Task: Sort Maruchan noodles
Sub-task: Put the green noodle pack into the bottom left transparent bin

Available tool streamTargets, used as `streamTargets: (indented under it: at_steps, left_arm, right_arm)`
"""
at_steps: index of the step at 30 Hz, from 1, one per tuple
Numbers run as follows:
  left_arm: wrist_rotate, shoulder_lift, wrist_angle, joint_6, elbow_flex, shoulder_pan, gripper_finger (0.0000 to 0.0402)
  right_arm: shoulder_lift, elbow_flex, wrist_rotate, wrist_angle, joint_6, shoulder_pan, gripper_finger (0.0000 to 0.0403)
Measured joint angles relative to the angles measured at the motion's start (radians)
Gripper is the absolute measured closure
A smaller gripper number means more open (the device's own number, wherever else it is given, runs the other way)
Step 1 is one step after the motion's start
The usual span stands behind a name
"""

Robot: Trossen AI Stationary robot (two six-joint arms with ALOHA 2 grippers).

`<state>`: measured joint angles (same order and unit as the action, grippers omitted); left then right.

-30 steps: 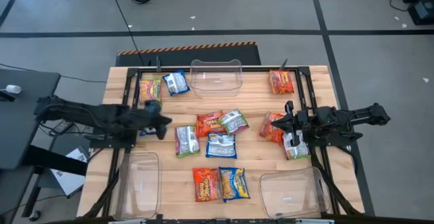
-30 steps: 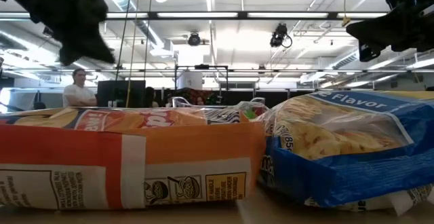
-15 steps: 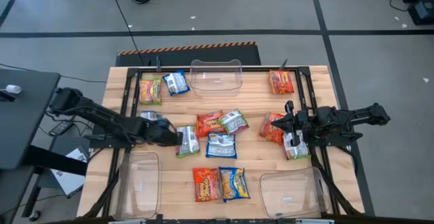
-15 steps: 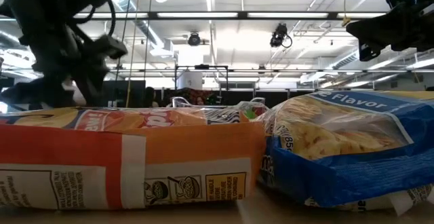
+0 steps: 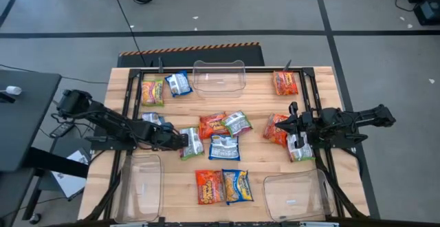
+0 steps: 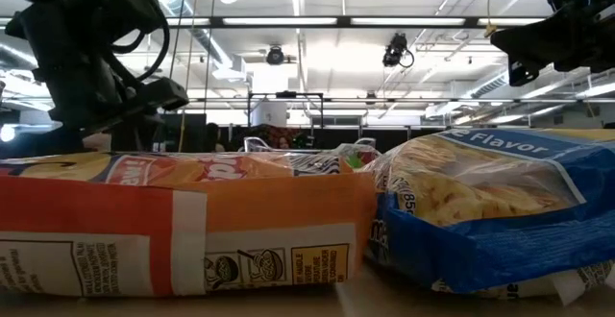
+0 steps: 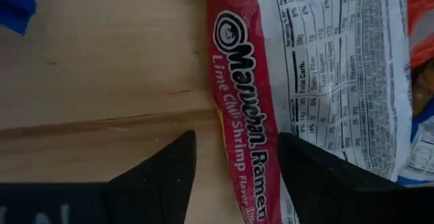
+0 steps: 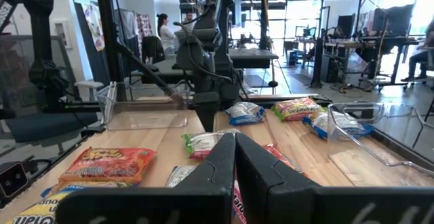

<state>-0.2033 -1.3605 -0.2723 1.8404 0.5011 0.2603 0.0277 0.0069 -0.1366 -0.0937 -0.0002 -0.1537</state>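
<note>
Several Maruchan noodle packets lie flat on the wooden table [image 5: 261, 158]. Among them are red ones [image 5: 213, 125], blue ones [image 5: 224, 146] and green-pink ones [image 5: 237, 122]. My left gripper [image 5: 181, 142] [image 7: 237, 142] is open and points slantwise down at the left edge of a green-pink lime chili shrimp packet [image 5: 190, 143] [image 7: 325, 81]. That packet lies back side up. My right gripper [image 5: 290, 126] [image 8: 235, 146] is shut and level above the table's right side, over a red packet [image 5: 276, 129] and beside a green one [image 5: 300, 148]. My left gripper comes slanting down from the table's left at the packet's red long edge [image 7: 237, 115]. One finger [image 7: 159, 176] stands over the bare wood and the other [image 7: 319, 176] over the packet. I cannot tell whether either finger touches it.
Clear plastic bins stand at the far middle [image 5: 218, 77], near left [image 5: 141, 186] and near right [image 5: 297, 194]. A red packet [image 6: 173, 221] and a blue one [image 6: 480, 211] lie side by side close to the table's near edge. A black frame [image 5: 127, 96] runs along both sides.
My left gripper has come down and gone toward the table's right and near edge, up to the green-pink packet. It has rolled about its own axis and opened. The packets have stayed where they were.
</note>
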Motion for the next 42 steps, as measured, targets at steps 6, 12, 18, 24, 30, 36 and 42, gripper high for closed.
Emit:
streamTargets:
  at_steps: [6,12,18,24,30,36,42]
  left_arm:
    - [-0.017,-0.016,0.048,0.056,-0.002,0.002,0.0205]
    - [-0.070,-0.036,0.065,0.087,0.001,0.016,0.0197]
    - [-0.088,-0.048,0.093,0.087,0.002,0.016,0.0224]
    - [-0.073,-0.051,0.000,0.030,0.102,0.021,0.0238]
    - [-0.058,-0.115,-0.011,0.087,0.122,0.056,0.0239]
    - [-0.074,-0.136,0.024,0.154,0.141,0.129,0.0239]
    - [-0.169,-0.156,-0.072,-0.133,0.255,0.223,0.0239]
  right_arm:
    - [0.000,0.000,0.000,-0.001,0.000,0.000,0.0384]
    - [0.000,0.000,0.000,-0.002,0.000,0.000,0.0384]
    - [0.000,0.000,0.000,-0.002,0.000,0.007,0.0384]
    - [0.000,0.000,-0.001,-0.003,-0.103,0.007,0.0384]
    - [0.000,0.000,0.000,-0.006,-0.262,0.007,0.0384]
    - [0.000,0.000,-0.023,-0.044,-0.305,0.007,0.0384]
    - [0.000,0.000,-0.047,-0.192,-0.306,0.007,0.0384]
